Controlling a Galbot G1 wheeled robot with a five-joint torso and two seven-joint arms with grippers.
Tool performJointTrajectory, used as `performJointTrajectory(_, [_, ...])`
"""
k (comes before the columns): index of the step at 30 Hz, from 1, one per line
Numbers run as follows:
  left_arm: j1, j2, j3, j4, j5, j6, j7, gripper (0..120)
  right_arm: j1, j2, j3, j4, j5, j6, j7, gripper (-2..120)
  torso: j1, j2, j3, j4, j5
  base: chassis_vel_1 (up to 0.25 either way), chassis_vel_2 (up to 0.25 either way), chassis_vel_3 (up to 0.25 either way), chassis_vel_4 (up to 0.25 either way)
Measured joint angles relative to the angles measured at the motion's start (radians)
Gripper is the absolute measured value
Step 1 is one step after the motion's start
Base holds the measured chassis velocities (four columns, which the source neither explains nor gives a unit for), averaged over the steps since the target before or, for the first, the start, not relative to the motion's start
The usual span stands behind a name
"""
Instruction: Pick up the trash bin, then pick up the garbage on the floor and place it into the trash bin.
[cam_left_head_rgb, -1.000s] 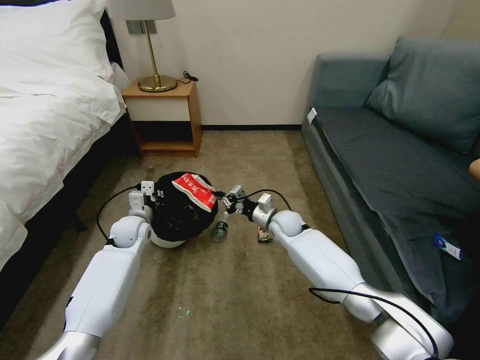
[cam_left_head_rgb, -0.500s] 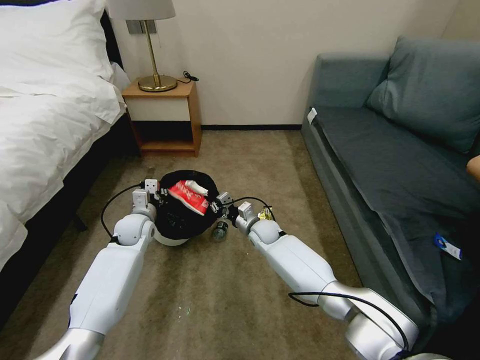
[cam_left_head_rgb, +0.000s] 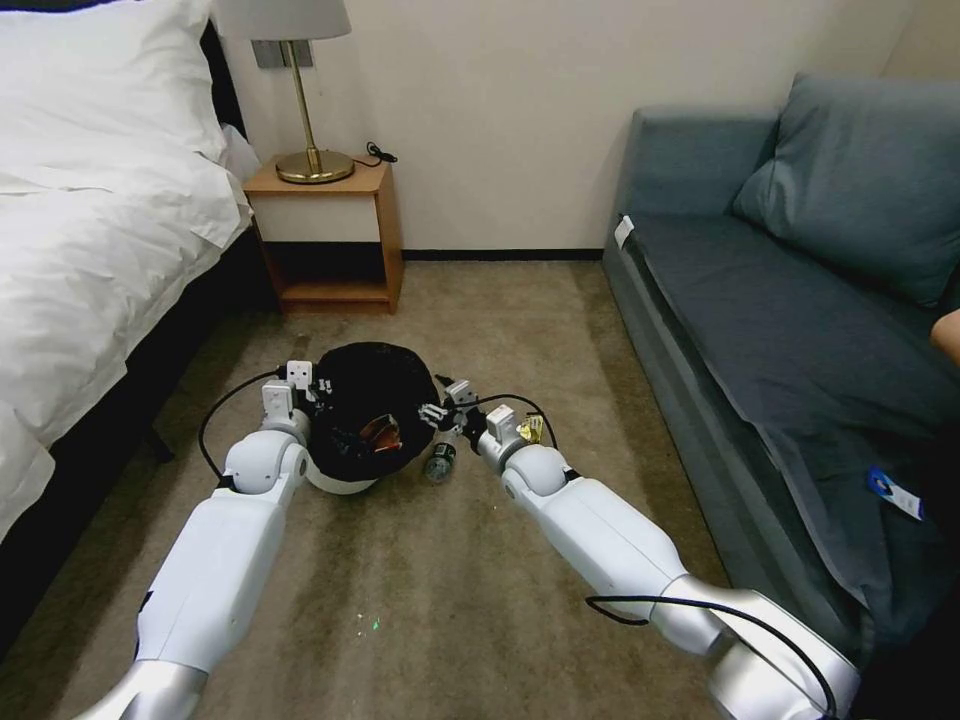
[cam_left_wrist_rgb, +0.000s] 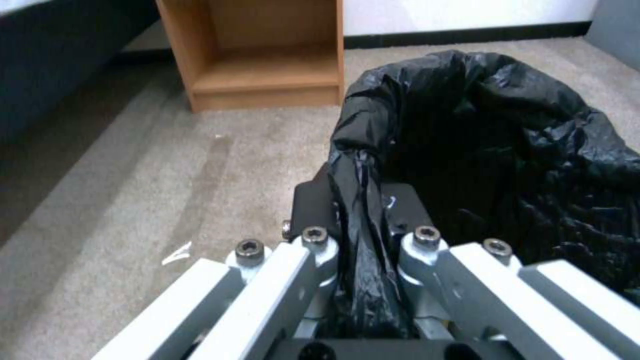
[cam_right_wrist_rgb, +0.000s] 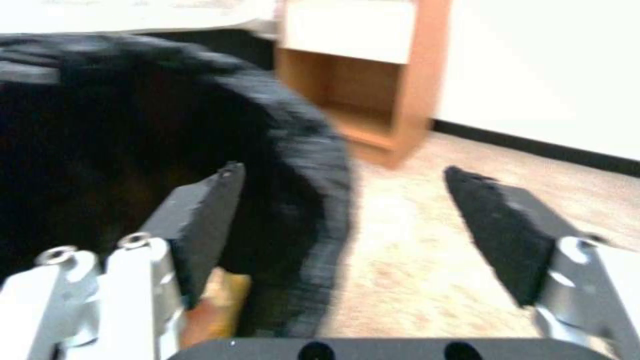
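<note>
Left gripper (cam_left_wrist_rgb: 360, 225) clamped on the lined rim of the bin (cam_left_head_rgb: 365, 420), held low over the carpet; right gripper (cam_right_wrist_rgb: 347, 235) spread wide beside that rim; best kept level and steady while clearing toward the bottle (cam_left_head_rgb: 441, 458) just beside it.

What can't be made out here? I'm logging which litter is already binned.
- Head view: trash bin contents, dark liner hides all but a red-orange glint.
- Head view: bottle and yellow packet, partly behind the right gripper.
- Right wrist view: bin rim blurred.
</note>
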Motion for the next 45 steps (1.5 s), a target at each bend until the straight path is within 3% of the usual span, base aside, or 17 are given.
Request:
performJointTrajectory(4, [0.003, 0.01, -0.006, -0.011, -0.006, 0.001, -0.004, 6, -0.016, -0.027, 0.013, 0.055, 0.039, -0.051, 0.081, 96, 0.0, 0.0, 0.0, 0.0, -0.0002, 0.0, 0.0, 0.0, 0.0])
performJointTrajectory(8, [0.005, 0.025, -0.014, -0.027, -0.018, 0.003, -0.013, 6, -0.044, -0.068, 0.026, 0.117, 0.082, -0.107, 0.126, 100, 0.0, 0.0, 0.0, 0.0, -0.0001, 0.0, 0.0, 0.0, 0.0])
performJointTrajectory(17, [0.039, 0.049, -0.038, -0.066, -0.028, 0.003, -0.016, 6, -0.12, -0.165, 0.061, 0.146, 0.062, -0.1, 0.107, 100, 0.0, 0.0, 0.0, -0.0001, -0.0002, 0.0, 0.0, 0.0, 0.0])
performJointTrajectory(45, [0.142, 0.091, -0.09, -0.147, -0.043, -0.005, -0.018, 6, -0.178, -0.204, 0.151, 0.044, 0.05, -0.077, 0.032, 100, 0.0, 0.0, 0.0, 0.0001, -0.0003, 0.0, 0.0, 0.0, 0.0])
